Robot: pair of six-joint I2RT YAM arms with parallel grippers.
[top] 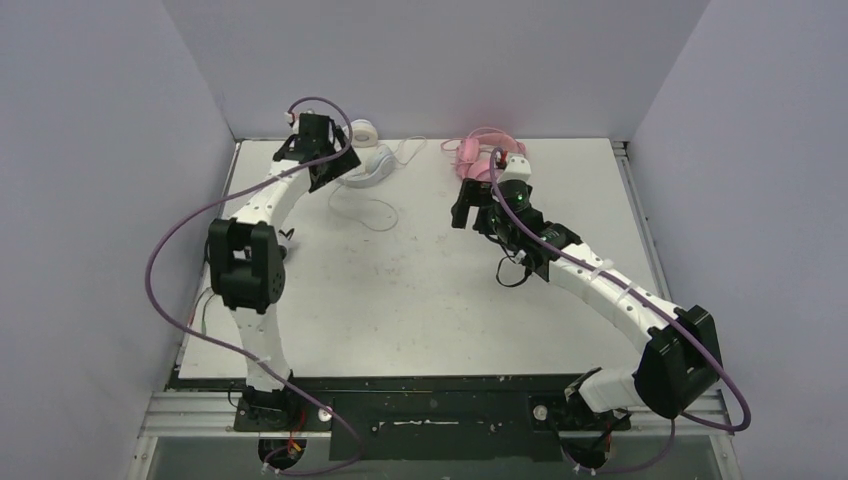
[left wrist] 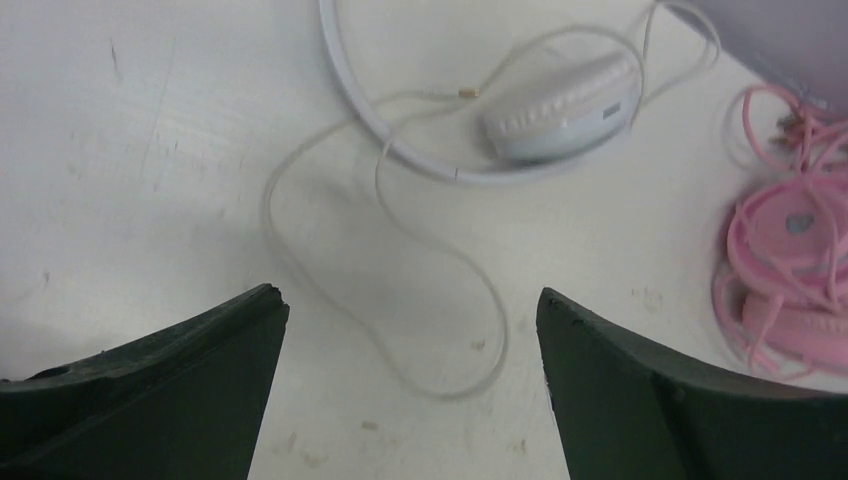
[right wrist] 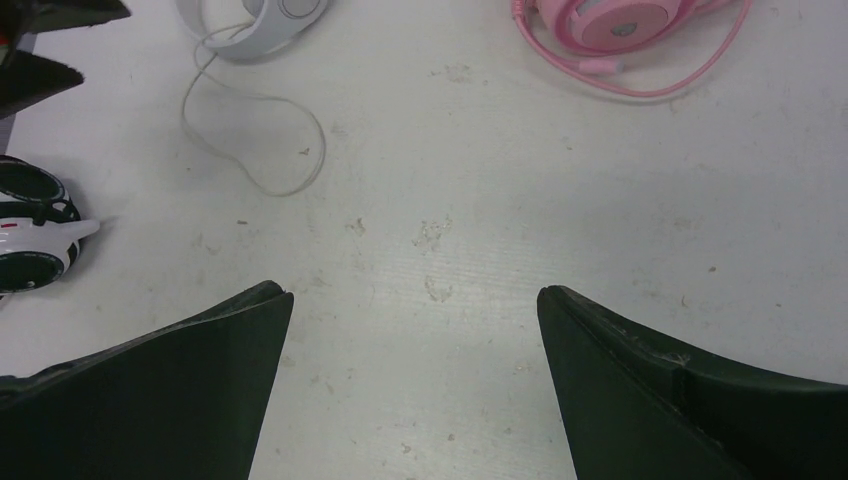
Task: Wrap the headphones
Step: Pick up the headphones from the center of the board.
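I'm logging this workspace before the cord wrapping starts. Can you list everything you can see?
white headphones: one, white, far side of the table, left of middle, in front of the left gripper
cord: one, white, lying in a loose loop on the table by the white headphones
pink headphones: one, pink with a pink cable, far edge, right of middle
black-and-white headphones: one, black and white, at the left edge of the right wrist view
table: one, white, scuffed
walls: three, pale lilac, around the table
arms: two, white with black joints, bolted at the near edge
left gripper: one, black, open, empty
right gripper: one, black, open, empty
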